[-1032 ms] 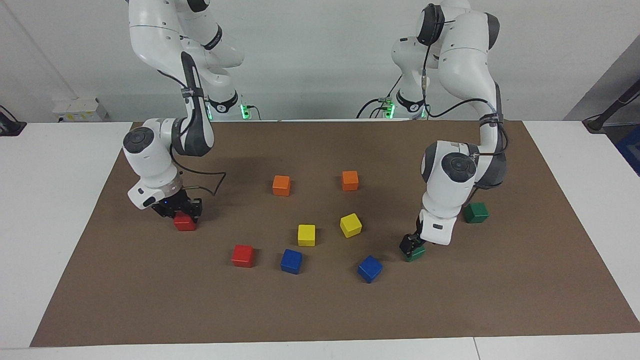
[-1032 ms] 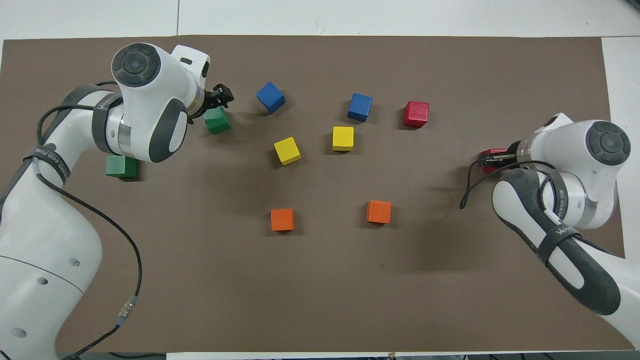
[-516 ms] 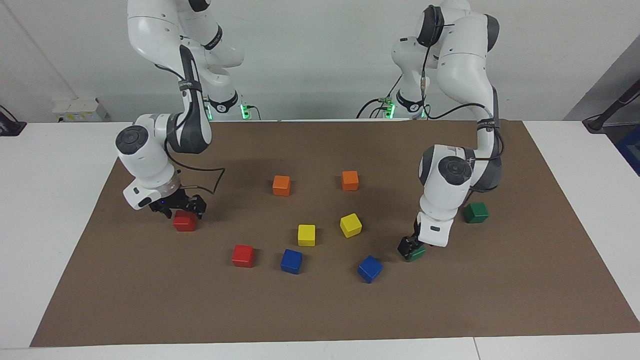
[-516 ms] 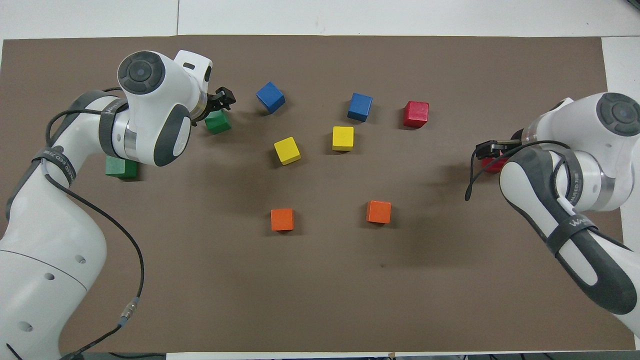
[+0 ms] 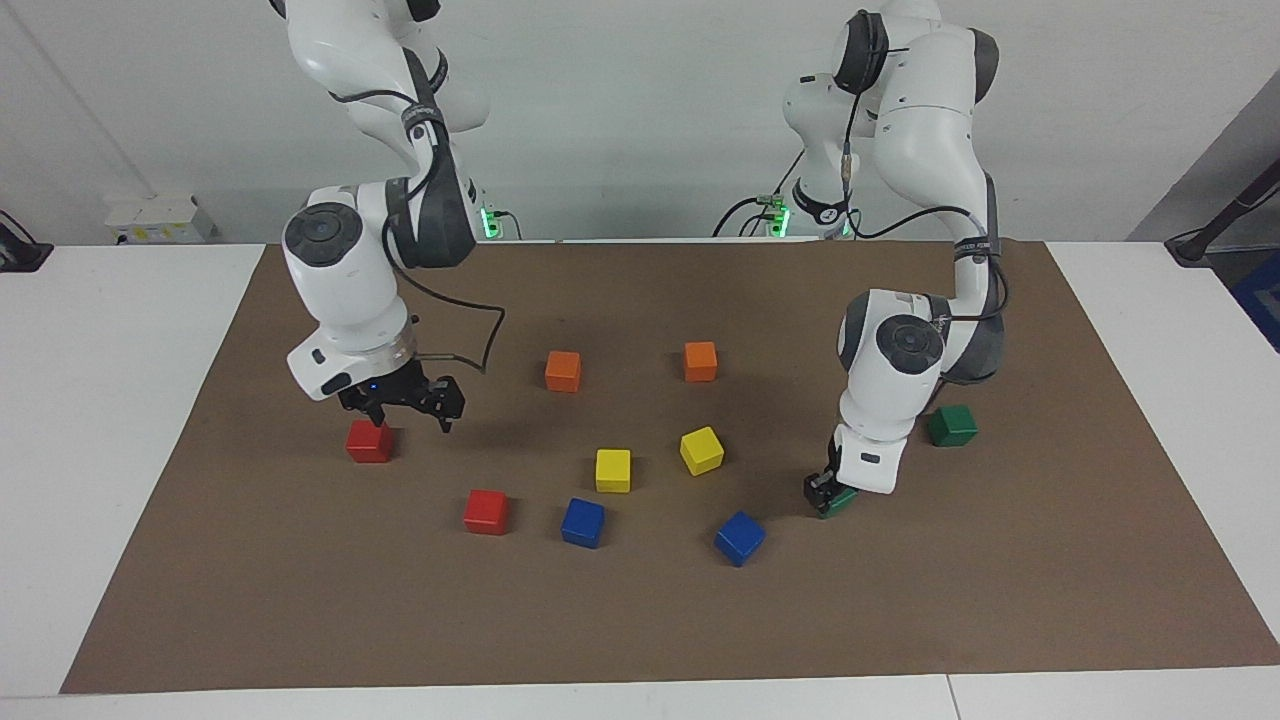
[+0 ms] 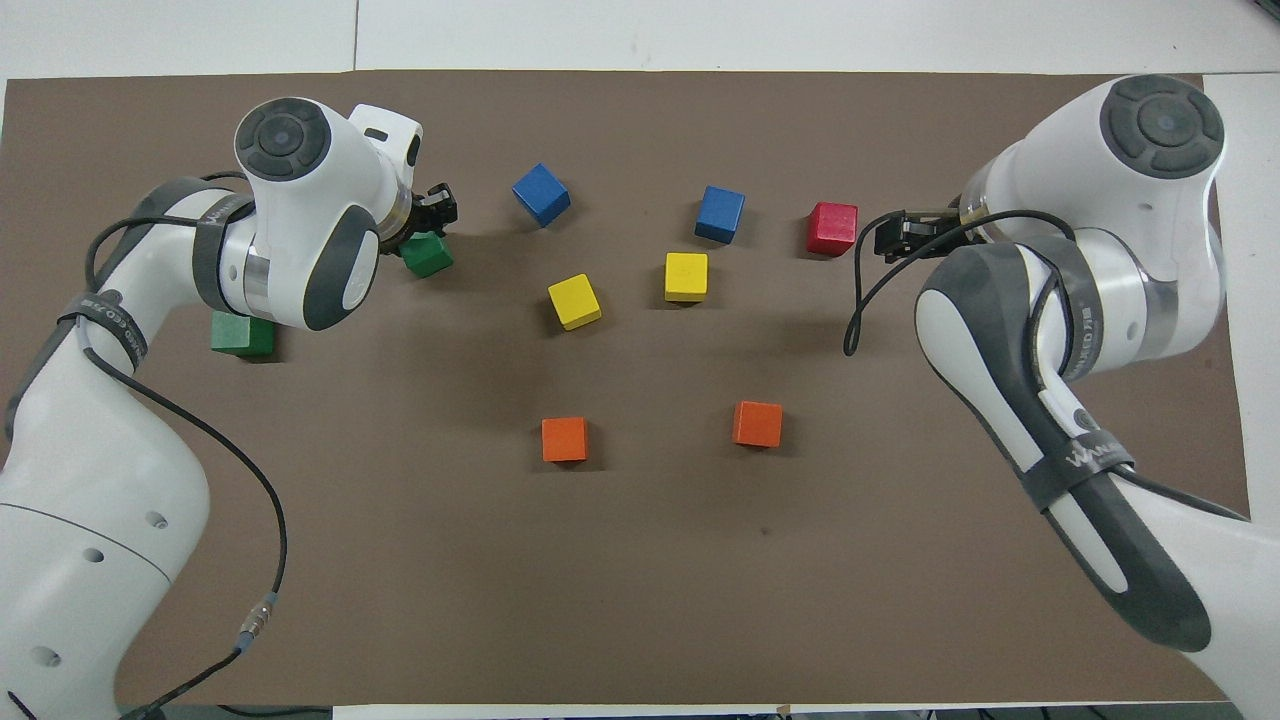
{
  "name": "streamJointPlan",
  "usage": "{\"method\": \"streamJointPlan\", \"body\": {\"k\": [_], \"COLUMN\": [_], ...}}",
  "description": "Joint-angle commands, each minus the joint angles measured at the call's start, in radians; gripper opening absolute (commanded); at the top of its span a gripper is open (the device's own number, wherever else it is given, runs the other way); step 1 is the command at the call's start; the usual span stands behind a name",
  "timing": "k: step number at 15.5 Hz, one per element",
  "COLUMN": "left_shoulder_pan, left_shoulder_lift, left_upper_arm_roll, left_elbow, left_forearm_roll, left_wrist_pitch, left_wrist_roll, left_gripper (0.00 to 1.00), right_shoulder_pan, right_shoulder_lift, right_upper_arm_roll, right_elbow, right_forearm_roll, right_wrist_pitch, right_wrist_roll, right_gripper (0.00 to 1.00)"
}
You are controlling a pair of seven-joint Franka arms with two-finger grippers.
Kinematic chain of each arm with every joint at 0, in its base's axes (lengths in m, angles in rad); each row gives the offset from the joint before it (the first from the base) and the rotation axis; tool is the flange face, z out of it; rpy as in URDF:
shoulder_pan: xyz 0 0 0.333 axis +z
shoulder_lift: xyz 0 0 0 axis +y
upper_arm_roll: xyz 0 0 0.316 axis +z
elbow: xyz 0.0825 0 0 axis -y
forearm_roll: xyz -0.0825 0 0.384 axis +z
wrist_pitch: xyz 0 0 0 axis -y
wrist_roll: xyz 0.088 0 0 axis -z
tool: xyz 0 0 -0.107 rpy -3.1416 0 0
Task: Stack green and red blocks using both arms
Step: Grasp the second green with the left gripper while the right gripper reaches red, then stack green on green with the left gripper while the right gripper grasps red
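The left gripper (image 6: 432, 205) is closed tight on a small dark green cube (image 6: 425, 254) on the big brown mat (image 6: 640, 560). Another small dark green cube (image 6: 241, 334) sits nearer to the robots, partly under the white left arm. The right gripper (image 6: 893, 236) has its fingers spread wide, well above the mat and the small bright red cubes (image 6: 832, 228). In the middle are two blue cubes (image 6: 541, 194), two yellow cubes (image 6: 574, 301) and, nearest the robots, two orange cubes (image 6: 564, 439).

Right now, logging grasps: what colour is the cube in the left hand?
Dark green cube, clearest in the overhead view.
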Motion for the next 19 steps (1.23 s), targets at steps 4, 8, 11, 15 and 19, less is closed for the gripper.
{"method": "streamJointPlan", "body": {"k": [4,8,11,15,19], "left_shoulder_pan": [0.132,0.225,0.271,0.305,0.334], "left_shoulder_lift": [-0.191,-0.283,-0.309,-0.328,-0.348], "left_upper_arm_roll": [0.002,0.001,0.002,0.004,0.006], "left_elbow": [-0.098,-0.187,-0.232,-0.278,-0.333], "left_forearm_roll": [0.011,-0.011,-0.021,-0.042,-0.126], "left_wrist_pitch": [-0.155,-0.184,-0.18,-0.166,-0.115], "left_wrist_roll": [0.326,0.584,0.724,0.837,0.836], "left_gripper": [0.0,0.0,0.0,0.0,0.0], "right_shoulder_pan": [0.023,0.043,0.061,0.064,0.06], "right_shoulder_lift": [0.248,0.349,0.4,0.412,0.412], "right_upper_arm_roll": [0.002,0.002,0.002,0.003,0.003], "right_elbow": [0.303,0.409,0.452,0.443,0.378], "right_forearm_roll": [-0.014,-0.018,-0.02,-0.021,-0.026], "right_wrist_pitch": [-0.079,-0.076,-0.055,-0.018,0.082], "right_wrist_roll": [0.075,0.094,0.112,0.115,0.115], "right_gripper": [1.0,1.0,1.0,1.0,1.0]}}
